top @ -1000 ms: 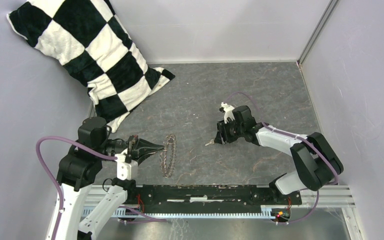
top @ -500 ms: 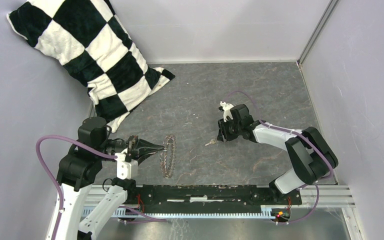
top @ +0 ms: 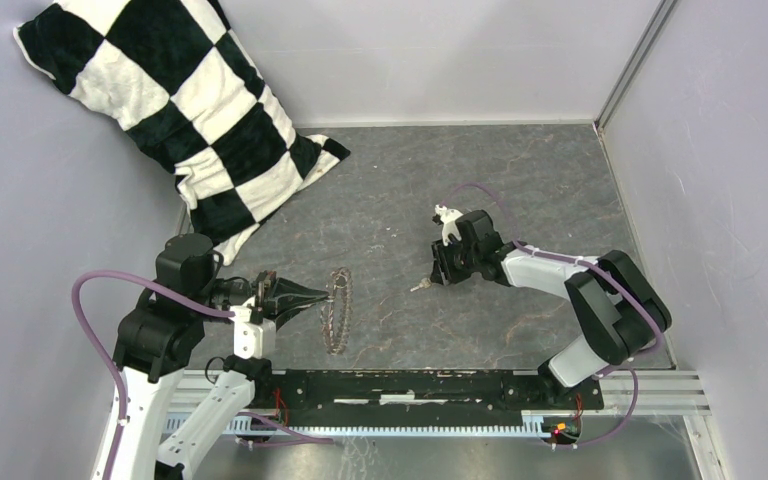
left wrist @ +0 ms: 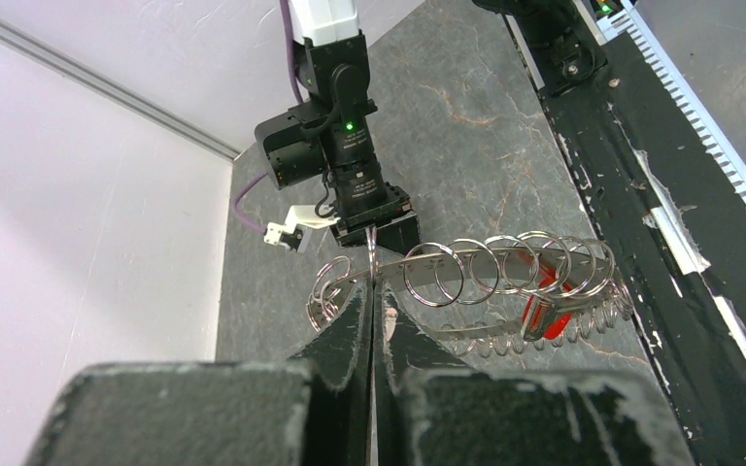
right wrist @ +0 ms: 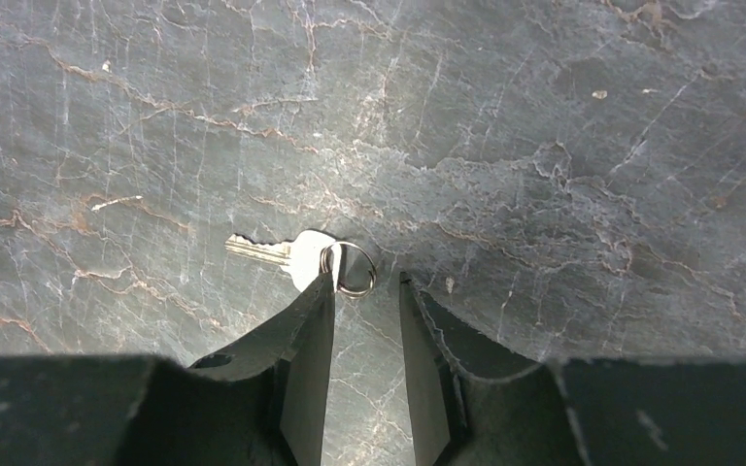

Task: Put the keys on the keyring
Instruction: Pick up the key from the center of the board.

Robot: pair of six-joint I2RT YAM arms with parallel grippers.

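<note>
key [right wrist: 287, 254] flat, just before right hand [right wrist: 365, 283]

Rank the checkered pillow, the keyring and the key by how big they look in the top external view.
1. checkered pillow: by far the largest.
2. keyring: much smaller, and it appears only as a narrow loop from above.
3. key: tiny, clearly the smallest.

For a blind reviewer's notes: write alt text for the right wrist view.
A small silver metal key lies flat on the grey veined tabletop, a little round metal ring through its head. The right gripper reaches in from the bottom edge, its two dark fingers apart, the ring at the tip of one.
</note>
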